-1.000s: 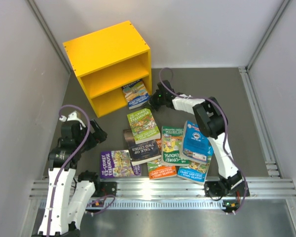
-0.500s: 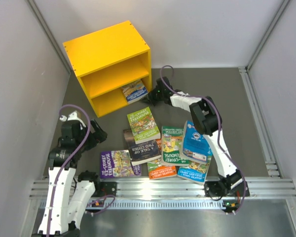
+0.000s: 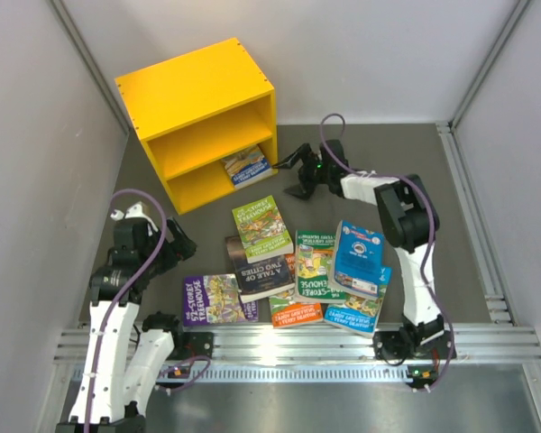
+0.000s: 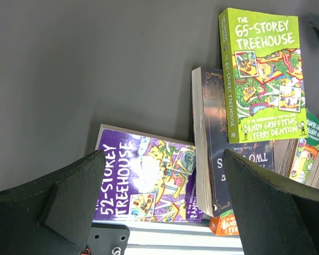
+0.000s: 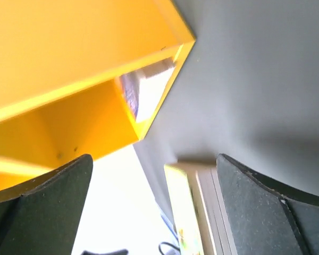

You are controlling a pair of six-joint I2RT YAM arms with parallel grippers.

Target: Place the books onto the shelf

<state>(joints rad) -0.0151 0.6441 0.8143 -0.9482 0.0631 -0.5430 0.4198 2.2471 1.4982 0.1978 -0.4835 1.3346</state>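
Grey matte table (image 3: 451,207), pale panels on three sides, and the yellow shelf (image 3: 194,95) at the far left with its open face turned toward me. A second ago my right gripper (image 3: 296,174) was shut and empty, pushing a book into the lower compartment. Now its jaws stand wide apart and it has drawn back to the right of the shelf's mouth. That book (image 3: 246,168) lies flat in the lower compartment, its near end just past the front edge. I judge one book delivered and my right arm free for the next pick; I see nothing in the upper compartment. My left gripper (image 4: 165,170) has not stirred: jaws apart, holding nothing, hanging over the near-left end of the pile.

The other books lie on the table between my arms. The green book (image 3: 262,228) is nearest the shelf, its lower edge resting on the dark book (image 3: 263,275). The purple book (image 3: 215,298) lies by the near rail. The blue book (image 3: 359,260) tops a loose, overlapping heap on the right.

All are thick paperbacks: flat rectangles with glossy covers, broad spines and soft pale page edges. The shelf is smooth painted board with hard square corners and one middle board. Books this thick, lying flat, look hard to get a finger under. The overlapping ones offer a raised edge, so I would start there.
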